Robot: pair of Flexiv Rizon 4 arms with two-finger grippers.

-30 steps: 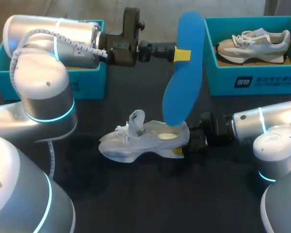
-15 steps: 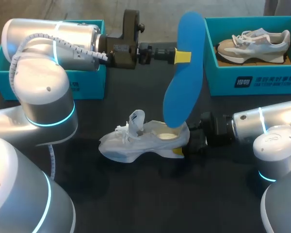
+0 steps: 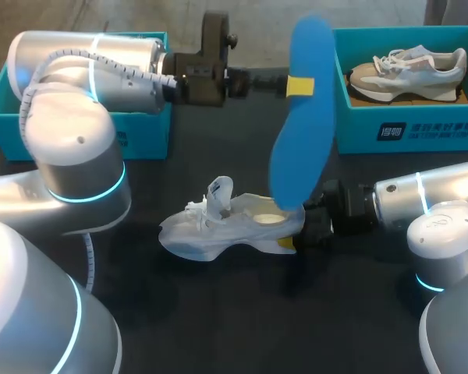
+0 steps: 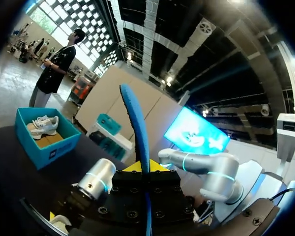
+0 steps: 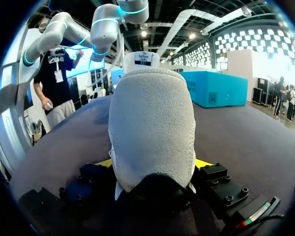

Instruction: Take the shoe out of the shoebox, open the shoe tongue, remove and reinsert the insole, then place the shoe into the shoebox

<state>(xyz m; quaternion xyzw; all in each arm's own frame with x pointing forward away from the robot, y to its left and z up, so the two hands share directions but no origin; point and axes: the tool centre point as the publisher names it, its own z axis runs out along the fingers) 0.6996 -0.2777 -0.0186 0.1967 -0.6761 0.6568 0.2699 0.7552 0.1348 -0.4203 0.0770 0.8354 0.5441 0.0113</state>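
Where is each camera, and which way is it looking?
Head view: above and behind the robot, looking down at the table; both arms show, left hand holding the insole, right hand holding the shoe.
Left wrist view: on that wrist, facing along its hand and the insole's edge.
Right wrist view: on that wrist, facing the shoe's heel in its hand.
Head and left wrist views share the insole.

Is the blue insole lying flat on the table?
No, the left end effector holds the insole upright over the shoe.

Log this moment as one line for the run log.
step: insole out | left gripper: shut on insole, upright above shoe | right gripper: shut on shoe heel | shoe on table
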